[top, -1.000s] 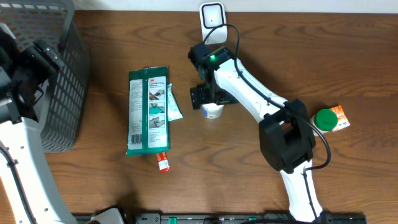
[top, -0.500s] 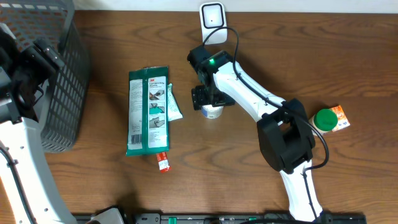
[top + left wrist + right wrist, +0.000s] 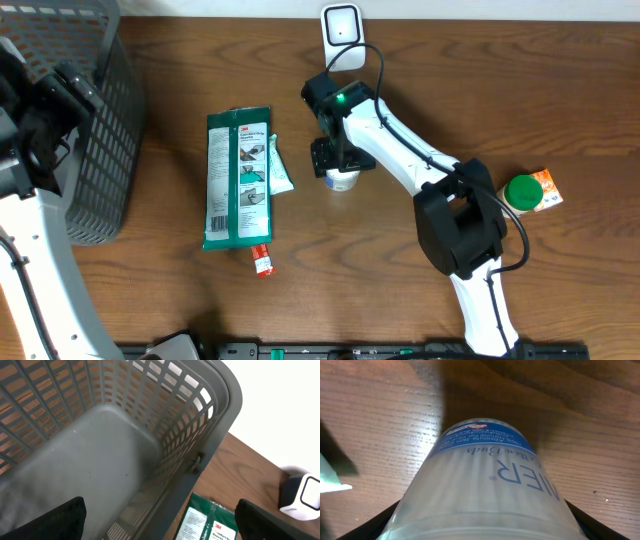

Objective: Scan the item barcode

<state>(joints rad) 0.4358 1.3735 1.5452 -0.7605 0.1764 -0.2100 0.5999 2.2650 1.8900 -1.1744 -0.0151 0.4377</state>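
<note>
- Over the last second the right gripper (image 3: pixel 341 158) has drawn its jaws inward around the small round clear-plastic tub of cotton buds with a blue-and-white label (image 3: pixel 342 182). Nothing else on the desk has shifted.
- The tub stands upright on the brown wooden desk (image 3: pixel 150 290), near the white box-shaped barcode scanner (image 3: pixel 341 25) at the far edge but apart from it.
- In the right wrist view the tub fills the space between the fingers. I cannot tell whether they already press on it.
- The left gripper (image 3: pixel 160 525) is spread wide and empty, above the grey plastic lattice basket (image 3: pixel 220 420).
- The task looks to be at an early stage, with the grasp just forming. Lifting the tub, finding its barcode (not visible here) and presenting it to the scanner all remain.
</note>
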